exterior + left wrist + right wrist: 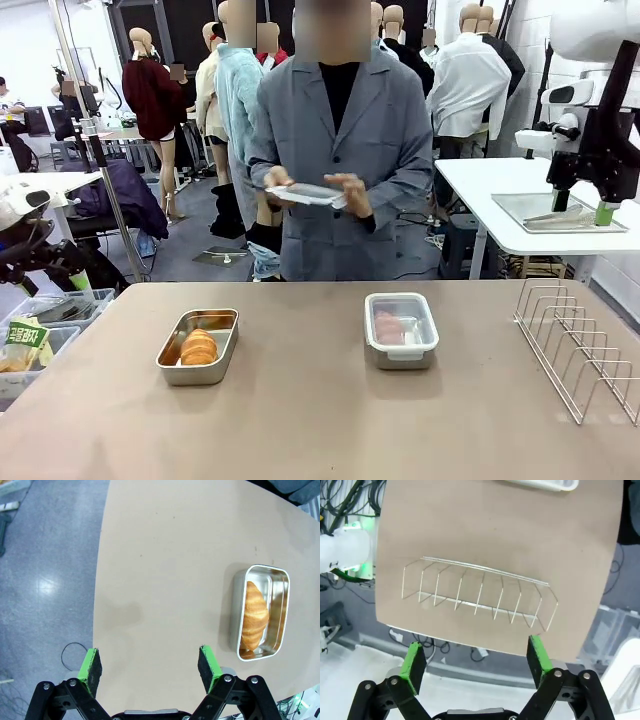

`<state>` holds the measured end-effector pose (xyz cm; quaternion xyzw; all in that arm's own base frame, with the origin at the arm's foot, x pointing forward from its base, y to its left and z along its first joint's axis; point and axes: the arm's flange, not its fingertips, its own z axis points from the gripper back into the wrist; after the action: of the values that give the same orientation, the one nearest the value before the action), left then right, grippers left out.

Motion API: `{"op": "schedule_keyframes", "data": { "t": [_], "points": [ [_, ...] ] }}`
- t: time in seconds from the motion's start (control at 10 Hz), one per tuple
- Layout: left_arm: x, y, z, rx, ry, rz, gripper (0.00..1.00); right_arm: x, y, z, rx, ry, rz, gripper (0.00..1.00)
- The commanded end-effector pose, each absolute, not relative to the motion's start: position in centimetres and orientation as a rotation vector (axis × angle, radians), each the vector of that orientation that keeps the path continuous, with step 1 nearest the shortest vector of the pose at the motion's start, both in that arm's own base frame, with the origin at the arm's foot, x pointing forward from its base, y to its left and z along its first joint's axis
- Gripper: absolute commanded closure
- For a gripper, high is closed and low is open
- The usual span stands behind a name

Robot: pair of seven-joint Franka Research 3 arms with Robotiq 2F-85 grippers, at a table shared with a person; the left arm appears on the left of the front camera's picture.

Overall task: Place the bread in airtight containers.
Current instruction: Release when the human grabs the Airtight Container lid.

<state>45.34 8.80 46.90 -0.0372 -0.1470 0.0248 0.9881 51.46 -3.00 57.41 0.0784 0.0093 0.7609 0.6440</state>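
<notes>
One bread roll [198, 347] lies in the open steel container [224, 352] at the table's left. The second bread [389, 326] shows through the clear lid clipped on the other container [401, 357] near the middle. Across the table a person holds another clear lid [305, 193] in both hands. My left gripper [150, 660] is open and hangs empty above the table's left end, with the open container [235, 611] and its bread [254, 615] off to one side. My right gripper [476, 655] is open and empty, high over the table's right edge; in the front view it [583, 208] hangs at the upper right.
A wire rack [578, 350] [480, 595] stands at the table's right end, directly below my right gripper. Clear bins [45, 325] with packets sit beside the table's left end. A white side table with a flat steel tray [555, 210] stands behind on the right.
</notes>
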Motion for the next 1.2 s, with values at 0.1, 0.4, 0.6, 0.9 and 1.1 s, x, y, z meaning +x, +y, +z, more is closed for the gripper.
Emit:
{"op": "schedule_keyframes", "data": {
  "t": [0.1,0.4,0.6,0.9,1.1],
  "points": [
    [45.3,8.8,47.0,-0.077,-0.296,0.068,0.0,51.5,-3.0,57.4,0.179,0.021,1.733,0.0],
    [45.3,8.8,47.0,-0.077,-0.296,0.068,0.0,51.5,-3.0,57.4,0.179,0.021,1.733,0.0],
    [45.3,8.8,47.0,-0.077,-0.296,0.068,0.0,51.5,-3.0,57.4,0.179,0.021,1.733,0.0],
    [45.3,8.8,47.0,-0.077,-0.296,0.068,0.0,51.5,-3.0,57.4,0.179,0.021,1.733,0.0],
    [45.3,8.8,47.0,-0.077,-0.296,0.068,0.0,51.5,-3.0,57.4,0.179,0.021,1.733,0.0]
  ]
}}
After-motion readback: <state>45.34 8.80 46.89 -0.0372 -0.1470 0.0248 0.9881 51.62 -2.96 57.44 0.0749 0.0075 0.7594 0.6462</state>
